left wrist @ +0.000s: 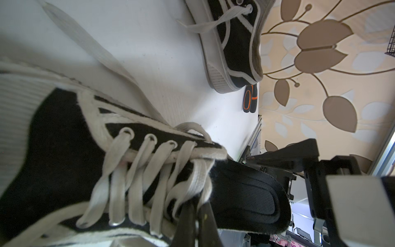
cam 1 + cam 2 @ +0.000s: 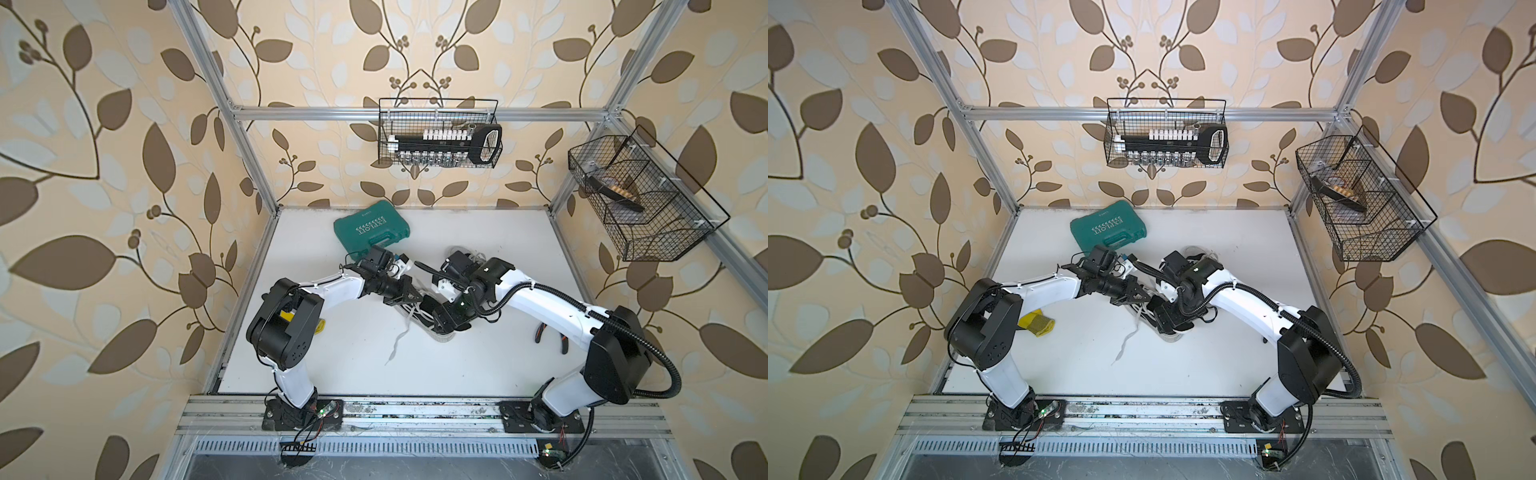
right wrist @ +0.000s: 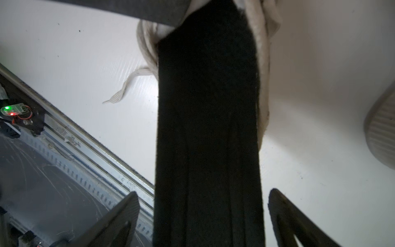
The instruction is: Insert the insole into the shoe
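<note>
A black canvas shoe (image 1: 64,149) with white laces lies under both arms at mid-table; in both top views only its sole edge (image 2: 442,337) (image 2: 1173,337) and a trailing lace show. My left gripper (image 1: 197,205) (image 2: 415,296) is shut on the shoe's upper edge by the top laces. The black insole (image 1: 245,196) (image 3: 207,128) sticks out of the shoe's opening, its front end inside. My right gripper (image 3: 204,213) is open around the insole's free end, with a gap on each side between the insole and the fingers (image 3: 119,218).
A second black shoe (image 1: 230,42) lies farther back, with orange-handled pliers (image 1: 250,100) (image 2: 552,336) near the table's right edge. A green tool case (image 2: 372,228) sits at the back left, and a yellow item (image 2: 1038,322) by the left arm. Wire baskets (image 2: 438,133) (image 2: 640,199) hang on the walls.
</note>
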`<state>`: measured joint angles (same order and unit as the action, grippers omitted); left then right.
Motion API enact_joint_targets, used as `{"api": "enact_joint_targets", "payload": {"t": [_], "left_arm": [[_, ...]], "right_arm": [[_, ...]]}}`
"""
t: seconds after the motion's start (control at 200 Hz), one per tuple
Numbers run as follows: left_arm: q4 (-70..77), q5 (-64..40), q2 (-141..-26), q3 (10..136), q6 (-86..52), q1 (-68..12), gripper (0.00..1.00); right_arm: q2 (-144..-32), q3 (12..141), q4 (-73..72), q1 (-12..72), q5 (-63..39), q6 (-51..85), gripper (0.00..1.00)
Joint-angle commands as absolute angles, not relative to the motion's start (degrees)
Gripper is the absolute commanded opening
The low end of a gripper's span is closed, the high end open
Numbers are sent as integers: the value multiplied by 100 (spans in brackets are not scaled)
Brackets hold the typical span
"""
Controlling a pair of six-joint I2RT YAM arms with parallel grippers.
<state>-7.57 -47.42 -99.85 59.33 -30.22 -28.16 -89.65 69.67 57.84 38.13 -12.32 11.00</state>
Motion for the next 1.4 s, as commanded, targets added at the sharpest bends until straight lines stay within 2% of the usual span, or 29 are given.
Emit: {"api": "enact_joint_targets", "payload": {"t": [0.0,0.205,0.415,0.74,0.93,1.135,1.3,1.395], "left_arm": [[-808,-4764,-9708,6122,-2898,-2878,0],[-826,-4735,-9703,6120,-2896,-2905,0],[-851,-4737,-9695,6135,-2891,-2914,0],[-874,-4803,-9626,6191,-2917,-2909,0],[-757,-4930,-9566,6190,-2950,-2918,0],[171,-5405,-9862,5971,-3414,-2909,0],[-67,-5392,-9899,6071,-3261,-2909,0],[-434,-5268,-9923,6161,-3048,-2909,0]], "right_arm": [[-9210,7008,6089,3841,-1522,1181,90],[-9424,7251,6019,3901,-1584,1171,75],[-9363,7498,6056,4028,-1218,1082,49],[-9221,7443,5850,4219,-611,886,29],[-9306,7496,5700,4219,-590,545,25],[-9349,7415,5118,4159,-642,72,18],[-9585,7611,5072,4103,-477,-237,16],[-9786,7990,5636,4069,-294,-139,17]]}}
